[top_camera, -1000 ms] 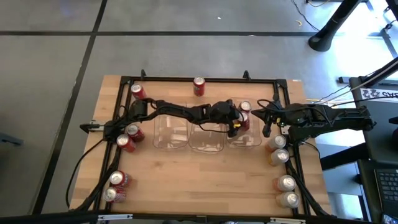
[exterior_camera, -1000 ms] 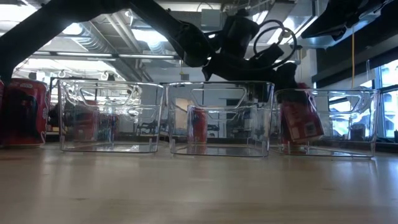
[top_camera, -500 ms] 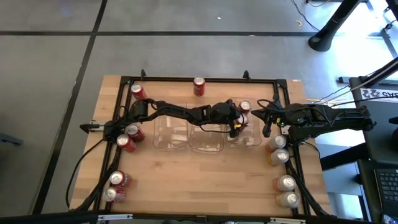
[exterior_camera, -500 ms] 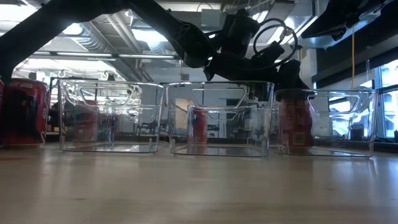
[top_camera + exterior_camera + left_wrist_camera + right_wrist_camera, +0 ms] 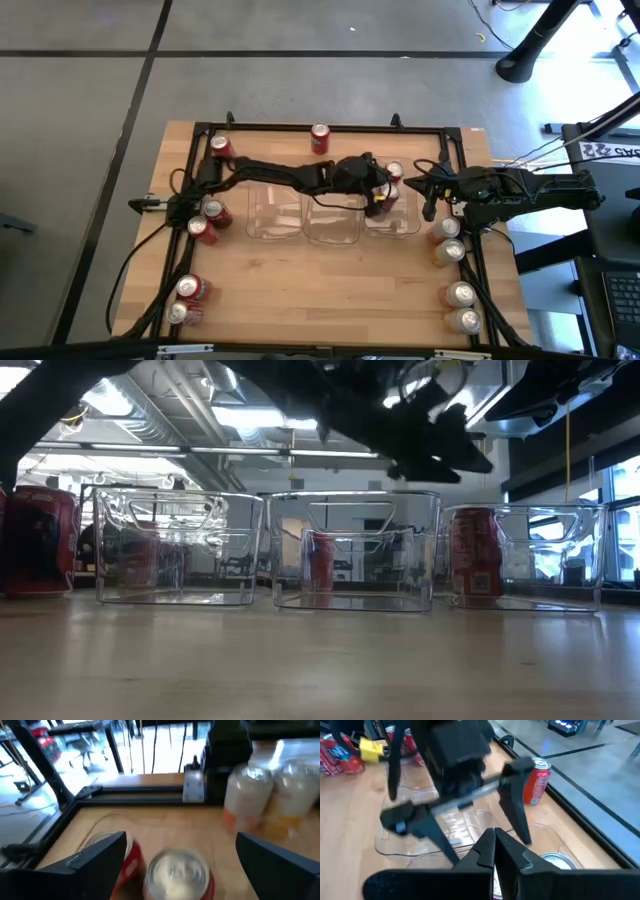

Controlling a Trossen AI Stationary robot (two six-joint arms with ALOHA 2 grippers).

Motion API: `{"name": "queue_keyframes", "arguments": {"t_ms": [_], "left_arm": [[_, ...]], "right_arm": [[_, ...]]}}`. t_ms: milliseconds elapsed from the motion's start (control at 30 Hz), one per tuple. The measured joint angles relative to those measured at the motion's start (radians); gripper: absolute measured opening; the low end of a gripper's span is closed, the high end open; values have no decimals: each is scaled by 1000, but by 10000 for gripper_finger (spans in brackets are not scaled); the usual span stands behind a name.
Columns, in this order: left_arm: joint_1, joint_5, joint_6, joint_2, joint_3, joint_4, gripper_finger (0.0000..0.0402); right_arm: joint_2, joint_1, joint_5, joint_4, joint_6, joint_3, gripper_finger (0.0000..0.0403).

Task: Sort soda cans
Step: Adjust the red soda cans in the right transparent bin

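Along the table's left edge, red cans are standing in groups: one at the far corner, two at mid-edge, two at the near corner. Another red can is standing alone at the far edge.

Three clear bins are sitting side by side at the table centre: the left bin and the middle bin are showing no can inside, as far as can be judged; the right bin is containing two upright red cans.

The left arm is reaching across the bins, and the left gripper is hovering above the right bin with its fingers spread apart, holding nothing. One can in the bin is standing directly below it, free of contact.

The right gripper is waiting just beside the right bin, its fingers pressed together and empty.

Along the right edge, four pale cans are standing: two near the right arm, two at the near corner.
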Motion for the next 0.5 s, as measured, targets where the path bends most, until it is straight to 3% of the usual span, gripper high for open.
{"name": "queue_keyframes", "arguments": {"t_ms": [300,500], "left_arm": [[-29,-9,31,-220,-2,-492,363],[-61,-32,-44,-305,-80,-640,363]], "right_arm": [[9,0,-24,8,23,-1,7],[77,0,-87,79,11,-1,7]]}}
